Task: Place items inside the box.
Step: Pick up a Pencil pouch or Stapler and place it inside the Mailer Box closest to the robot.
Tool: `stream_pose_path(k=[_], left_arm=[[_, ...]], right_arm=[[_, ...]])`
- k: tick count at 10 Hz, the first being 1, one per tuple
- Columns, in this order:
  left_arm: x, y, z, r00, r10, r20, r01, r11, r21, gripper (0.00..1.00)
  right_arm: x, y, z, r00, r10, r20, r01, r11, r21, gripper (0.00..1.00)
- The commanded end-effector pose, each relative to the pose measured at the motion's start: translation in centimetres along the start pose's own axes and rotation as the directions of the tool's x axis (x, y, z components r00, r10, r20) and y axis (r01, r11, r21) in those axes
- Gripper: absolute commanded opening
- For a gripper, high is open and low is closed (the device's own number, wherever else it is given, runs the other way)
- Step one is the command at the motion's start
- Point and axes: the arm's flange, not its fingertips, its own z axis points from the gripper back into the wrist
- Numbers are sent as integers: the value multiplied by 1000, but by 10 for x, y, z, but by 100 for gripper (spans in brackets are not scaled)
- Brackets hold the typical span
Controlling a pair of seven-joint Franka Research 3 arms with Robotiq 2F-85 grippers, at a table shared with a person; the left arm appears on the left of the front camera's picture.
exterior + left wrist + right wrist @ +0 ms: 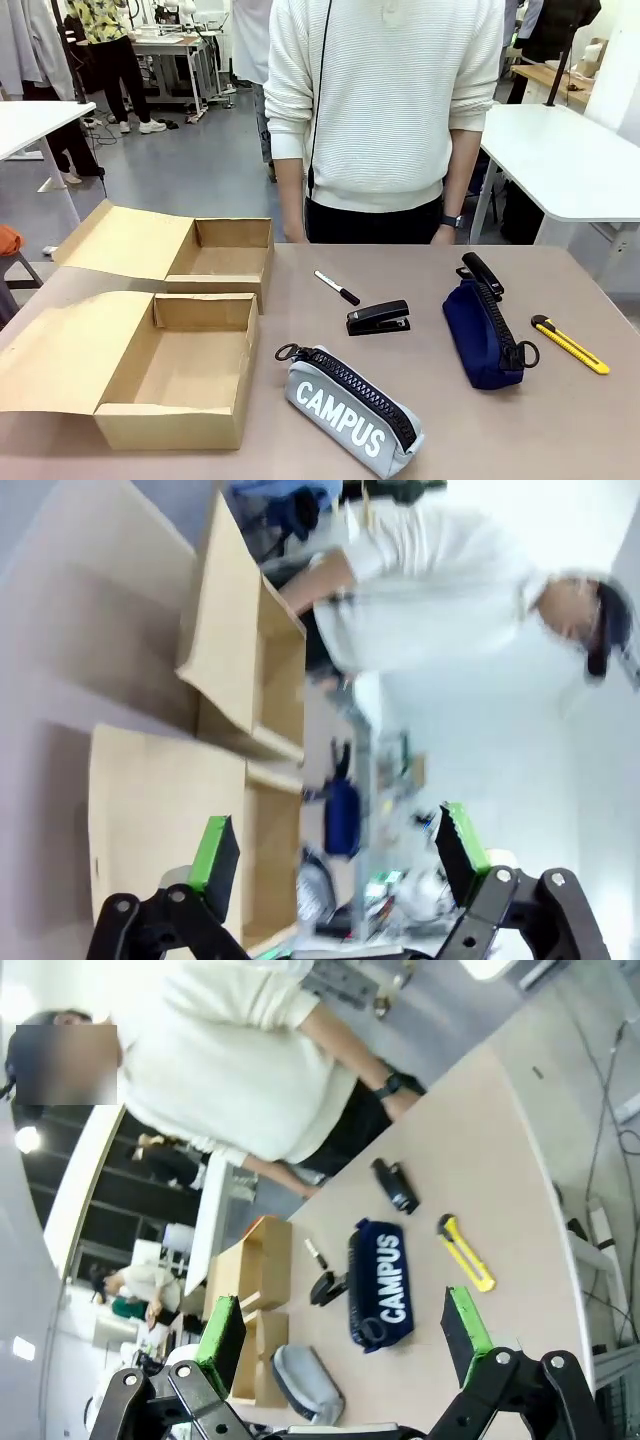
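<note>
Two open cardboard boxes stand at the table's left: a near box (175,375) and a far box (215,255), both with nothing inside. The items lie to their right: a thin black-and-white marker (337,288), a black stapler (378,318), a grey "CAMPUS" pencil case (355,410), a dark navy pouch (485,335) and a yellow utility knife (569,344). My left gripper (337,855) is open, held high, facing the boxes (255,670) from a distance. My right gripper (343,1332) is open too, held high, facing from a distance the navy pouch (380,1285), the knife (466,1253) and the grey case (308,1385).
A person in a white sweater (385,100) stands at the far edge, hands down by the table. A small black object (395,1186) lies just beyond the navy pouch. White tables (565,160) stand behind. Bare tabletop runs along the front right.
</note>
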Motion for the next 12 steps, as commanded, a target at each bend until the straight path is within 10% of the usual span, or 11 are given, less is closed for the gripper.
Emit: stream_pose_path(k=[1, 6, 9, 11, 12], left_arm=[[-7, -21, 4, 986, -133, -104, 136, 991, 23, 100], [-7, -21, 4, 986, -133, -104, 136, 991, 23, 100], [-7, -21, 4, 986, -133, -104, 136, 991, 23, 100], [-7, -21, 4, 986, -133, -104, 136, 991, 23, 100], [-7, -21, 4, 986, -133, -104, 136, 991, 23, 100]], right_arm=[[-1, 20, -7, 999, 21, -31, -20, 999, 28, 100], [-2, 20, -11, 999, 2, -35, -2, 1000, 13, 100], [-79, 99, -132, 850, 350, -394, -355, 933, 62, 100], [-85, 91, -146, 789, 423, -445, -520, 846, -120, 100], [-58, 70, -113, 859, 353, -372, -444, 874, -196, 100]])
